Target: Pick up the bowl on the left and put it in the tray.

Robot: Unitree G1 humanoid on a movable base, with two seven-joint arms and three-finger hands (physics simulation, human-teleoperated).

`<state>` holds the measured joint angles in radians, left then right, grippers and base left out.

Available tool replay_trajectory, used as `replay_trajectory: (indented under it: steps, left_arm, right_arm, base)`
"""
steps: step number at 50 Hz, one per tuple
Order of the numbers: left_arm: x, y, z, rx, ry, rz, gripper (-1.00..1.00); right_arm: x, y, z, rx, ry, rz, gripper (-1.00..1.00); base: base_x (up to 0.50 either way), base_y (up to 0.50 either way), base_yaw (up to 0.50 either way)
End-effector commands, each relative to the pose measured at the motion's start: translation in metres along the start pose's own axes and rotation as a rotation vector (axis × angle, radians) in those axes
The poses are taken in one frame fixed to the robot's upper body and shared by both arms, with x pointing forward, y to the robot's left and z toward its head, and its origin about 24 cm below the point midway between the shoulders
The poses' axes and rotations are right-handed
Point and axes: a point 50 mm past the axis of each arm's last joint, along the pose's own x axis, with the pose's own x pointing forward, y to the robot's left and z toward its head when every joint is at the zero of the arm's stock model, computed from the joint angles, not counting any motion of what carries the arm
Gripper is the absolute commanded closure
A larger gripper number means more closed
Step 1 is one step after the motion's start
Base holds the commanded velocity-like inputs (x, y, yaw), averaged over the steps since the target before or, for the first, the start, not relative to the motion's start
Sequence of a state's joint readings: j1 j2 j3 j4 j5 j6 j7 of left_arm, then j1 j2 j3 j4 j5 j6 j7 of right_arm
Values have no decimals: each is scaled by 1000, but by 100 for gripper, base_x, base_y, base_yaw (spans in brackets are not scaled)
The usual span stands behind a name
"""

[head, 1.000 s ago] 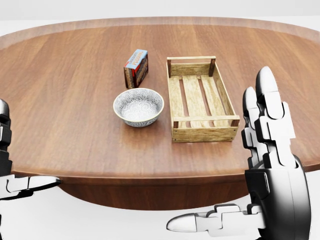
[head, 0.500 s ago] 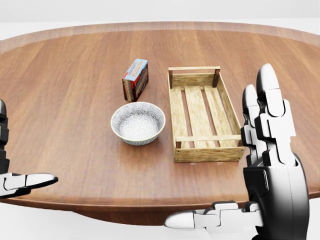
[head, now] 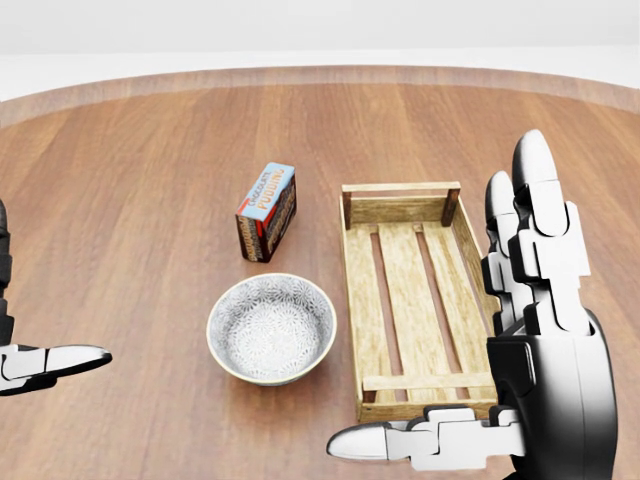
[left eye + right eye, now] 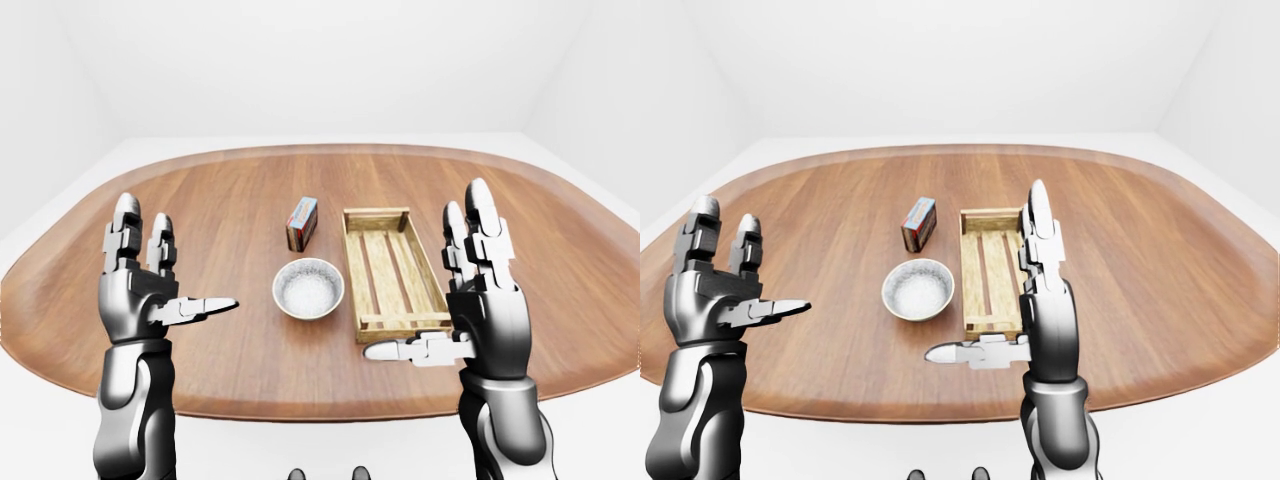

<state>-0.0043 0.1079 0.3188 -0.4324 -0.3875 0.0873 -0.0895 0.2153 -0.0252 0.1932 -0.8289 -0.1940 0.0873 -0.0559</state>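
A patterned white bowl (image 3: 271,328) stands upright on the wooden table (image 3: 120,200), just left of the slatted wooden tray (image 3: 353,300), which holds nothing. In the left-eye view my left hand (image 4: 176,262) is raised to the left of the bowl, apart from it, fingers spread open. My right hand (image 4: 432,282) is held up in the same way over the tray's right side, open and holding nothing. In the head view only the left thumb (image 3: 55,362) shows at the left edge.
A small red and blue box (image 3: 266,211) stands above the bowl in the head view, close to the tray's upper left corner. The table's rounded near edge (image 4: 300,412) runs below both hands. White walls surround the table.
The camera has moved closer to the table: bowl, box and tray have slid down the head view and grown larger. Both hands keep their open pose.
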Motion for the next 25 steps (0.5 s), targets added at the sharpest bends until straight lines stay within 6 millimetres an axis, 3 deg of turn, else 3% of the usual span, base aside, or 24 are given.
replay_trajectory:
  steps: [1, 25]
  left_arm:
    - [0, 0, 1, -1, -3, 1, -100]
    - [0, 0, 1, -2, -3, -1, -100]
  right_arm:
    - [0, 0, 1, -2, -4, -2, -100]
    - [1, 1, 2, 2, -14, 7, -100]
  base:
    - [50, 0, 0]
    - [48, 0, 0]
